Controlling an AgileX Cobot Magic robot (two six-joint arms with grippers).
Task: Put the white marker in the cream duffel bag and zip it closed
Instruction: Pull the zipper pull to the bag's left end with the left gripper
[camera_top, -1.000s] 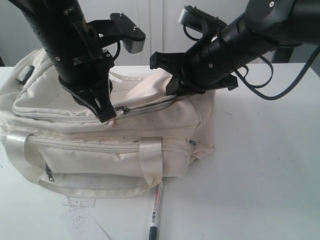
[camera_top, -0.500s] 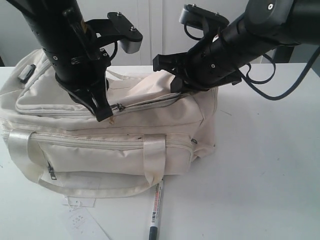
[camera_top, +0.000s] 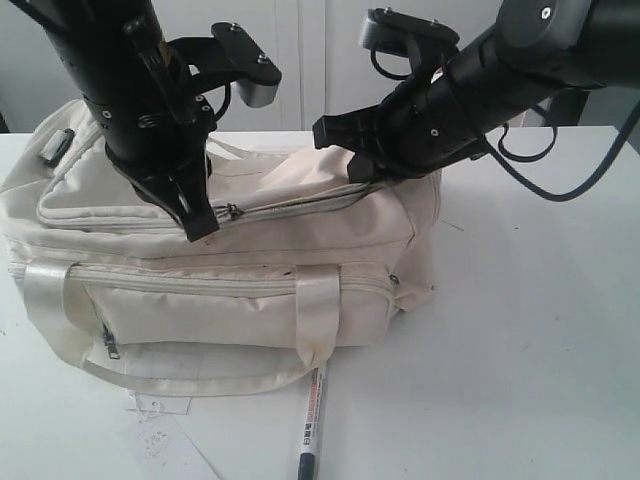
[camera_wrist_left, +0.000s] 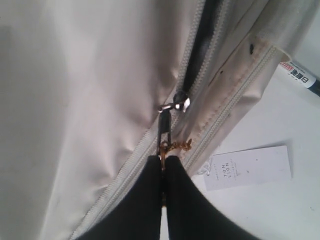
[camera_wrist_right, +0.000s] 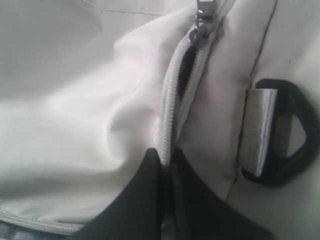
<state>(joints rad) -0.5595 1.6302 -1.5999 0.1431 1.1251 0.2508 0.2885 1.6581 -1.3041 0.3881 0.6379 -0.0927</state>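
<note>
Left gripper (camera_wrist_left: 164, 169) is clamped on the zipper pull (camera_wrist_left: 165, 132) of the cream duffel bag (camera_top: 200, 290). Right gripper (camera_wrist_right: 167, 167) pinches the bag fabric at the zipper's end. White marker (camera_top: 312, 415) lies on the table (camera_top: 520, 350) outside the bag, with one end hidden beneath the handle (camera_top: 315, 310).

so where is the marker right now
In the exterior view the white marker lies on the table, outside the cream duffel bag, in front of its handle strap and right of the paper tag.

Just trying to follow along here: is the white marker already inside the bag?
No, the white marker lies on the table in front of the cream duffel bag, outside it.
</note>
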